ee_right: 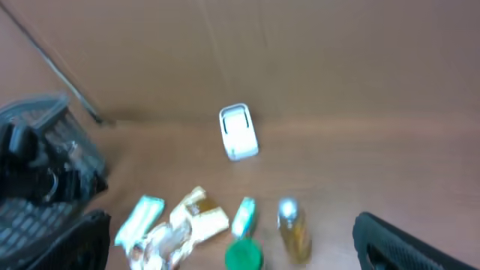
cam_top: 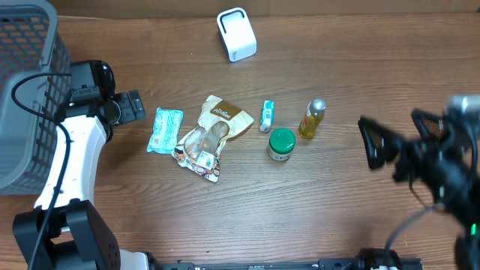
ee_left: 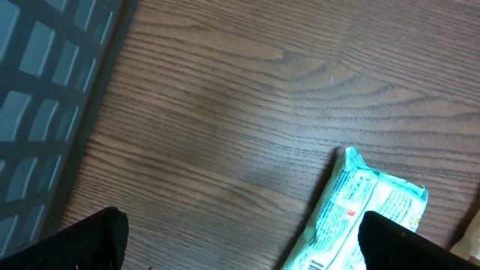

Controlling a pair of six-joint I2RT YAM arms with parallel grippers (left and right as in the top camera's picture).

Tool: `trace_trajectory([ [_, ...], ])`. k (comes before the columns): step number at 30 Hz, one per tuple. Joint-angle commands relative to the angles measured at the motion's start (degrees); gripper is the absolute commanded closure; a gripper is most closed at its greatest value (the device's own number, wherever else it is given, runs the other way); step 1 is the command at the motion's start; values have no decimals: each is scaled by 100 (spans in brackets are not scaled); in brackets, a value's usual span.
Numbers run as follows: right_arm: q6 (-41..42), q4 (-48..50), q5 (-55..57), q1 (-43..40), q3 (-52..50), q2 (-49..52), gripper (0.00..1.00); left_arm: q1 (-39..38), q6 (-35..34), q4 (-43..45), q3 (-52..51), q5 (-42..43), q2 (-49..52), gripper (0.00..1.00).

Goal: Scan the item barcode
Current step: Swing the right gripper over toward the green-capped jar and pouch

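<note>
The white scanner stands at the back of the table. In a row at mid-table lie a teal packet, a brown snack bag, a small teal tube, a green-lidded jar and a yellow bottle. My left gripper is open just left of the teal packet, holding nothing. Right of the bottle, my right gripper hangs open and empty, raised and blurred.
A grey mesh basket stands at the table's left edge, close behind my left arm. Bare wood lies between the item row and the scanner, and in front of the items.
</note>
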Motion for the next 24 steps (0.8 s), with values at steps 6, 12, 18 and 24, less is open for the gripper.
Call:
trace_trajectory([
  [6, 26, -503, -931, 31, 476, 1554, 0, -37, 66, 9, 131, -26, -85, 0],
  [12, 22, -802, -1711, 31, 476, 2417, 4, -37, 66, 9, 131, -26, -85, 0],
  [18, 20, -1051, -1572, 33, 470, 2938, 19, -37, 66, 9, 131, -26, -85, 1],
  [24, 24, -1294, -525, 33, 459, 3029, 19, -37, 66, 9, 131, -26, -85, 0],
])
